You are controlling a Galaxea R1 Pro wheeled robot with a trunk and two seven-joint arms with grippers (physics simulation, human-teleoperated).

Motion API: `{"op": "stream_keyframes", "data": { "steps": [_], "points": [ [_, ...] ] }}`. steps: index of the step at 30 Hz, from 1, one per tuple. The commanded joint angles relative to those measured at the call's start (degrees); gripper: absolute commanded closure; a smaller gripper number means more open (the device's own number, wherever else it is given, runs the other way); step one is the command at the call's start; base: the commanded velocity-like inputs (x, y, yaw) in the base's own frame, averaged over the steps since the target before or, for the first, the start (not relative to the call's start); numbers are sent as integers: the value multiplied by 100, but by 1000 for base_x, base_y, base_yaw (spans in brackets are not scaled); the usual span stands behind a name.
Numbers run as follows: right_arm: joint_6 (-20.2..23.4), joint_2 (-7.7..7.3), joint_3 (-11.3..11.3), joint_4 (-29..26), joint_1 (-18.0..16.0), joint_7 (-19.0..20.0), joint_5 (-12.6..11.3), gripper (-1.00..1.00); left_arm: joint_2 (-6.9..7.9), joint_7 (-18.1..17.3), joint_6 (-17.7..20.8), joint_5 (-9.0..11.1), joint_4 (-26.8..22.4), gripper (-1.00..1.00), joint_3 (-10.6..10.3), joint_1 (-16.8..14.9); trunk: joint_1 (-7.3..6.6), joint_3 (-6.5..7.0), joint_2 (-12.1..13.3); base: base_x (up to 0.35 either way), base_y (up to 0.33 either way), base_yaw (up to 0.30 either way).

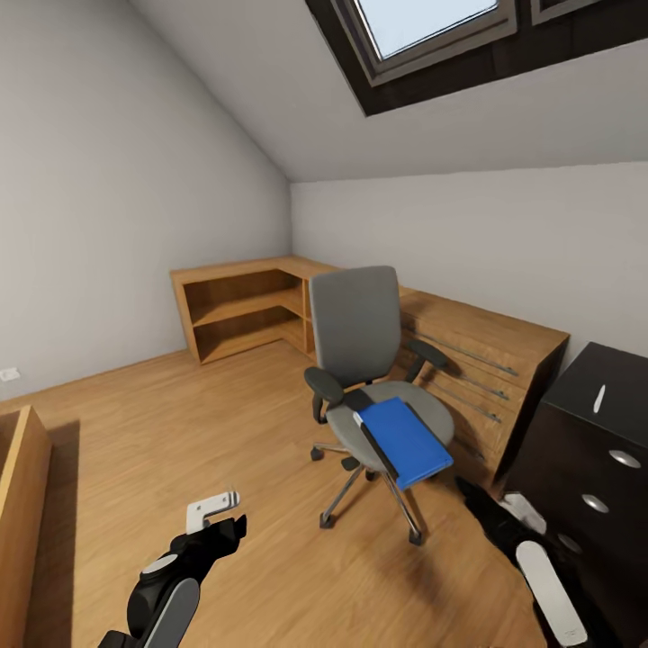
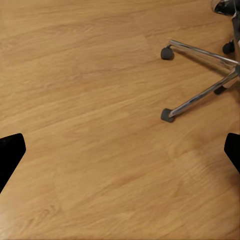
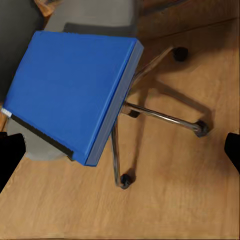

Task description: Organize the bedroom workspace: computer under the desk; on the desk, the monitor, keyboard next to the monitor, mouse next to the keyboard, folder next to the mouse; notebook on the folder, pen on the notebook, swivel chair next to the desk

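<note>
The left tool (image 1: pixel 216 511) hangs low over the wood floor (image 1: pixel 180 423), and its fingers look spread wide with nothing between them. The left wrist view shows bare floor, with the chair's shiny legs and black wheels (image 2: pixel 167 115) off in one corner. The right tool (image 1: pixel 490 504) is a dark shape low beside the chair, and its fingers stand wide apart too, holding nothing.

The right wrist view looks down on the folder (image 3: pixel 70 90). There you can see its thick blue side and a black strip along one edge, and the metal legs under it. The head view shows less of that.

The folder (image 1: pixel 405 441) is bright blue and flat. It lies on the grey seat of the swivel chair (image 1: pixel 360 333), and its front part sticks out past the seat edge.

To the right stands the black surface (image 1: pixel 598 423) with round drawer knobs. A small white pen (image 1: pixel 599 399) lies on top. Behind the chair are low wooden shelves (image 1: pixel 243 310).
</note>
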Motion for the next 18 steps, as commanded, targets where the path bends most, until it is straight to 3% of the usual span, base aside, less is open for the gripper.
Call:
{"op": "stream_keyframes", "data": {
  "steps": [1,2,3,5,7,9,10,15,18],
  "points": [
    [121,-33,-40,34,-4,-13,-333,-100,6,59,6,55,-7,-100,-13,-5,22,-24,-45,0,0,0],
    [262,-83,-64,83,-5,9,-641,-100,6,59,6,55,-7,-100,-17,-5,44,-42,-85,0,0,0],
    [532,-231,-89,147,-4,43,-1206,-100,6,59,6,55,-7,-100,-21,-5,66,-60,-125,0,0,0],
    [733,-377,-99,174,-5,119,-1759,-100,6,59,6,56,-8,-100,-22,-5,110,-96,-205,0,0,0],
    [862,-470,-103,184,-4,211,-2112,-100,6,59,6,58,-3,-100,-23,-5,154,-132,-285,0,0,0],
    [1145,-684,-113,244,-5,454,-2515,-100,5,59,7,62,0,-100,-29,-5,198,-168,-365,0,0,0],
    [1395,-820,-134,429,-5,802,-2738,-100,5,59,7,63,1,-100,-32,-5,220,-186,-405,0,0,0],
    [1978,-996,-285,840,-6,1588,-2936,-100,5,59,7,64,1,-100,-39,-5,329,-276,-606,0,0,0],
    [2074,-1142,-505,961,-6,1684,-2957,-100,5,59,7,63,1,-100,-40,-5,395,-330,-726,0,0,0]
  ]
}}
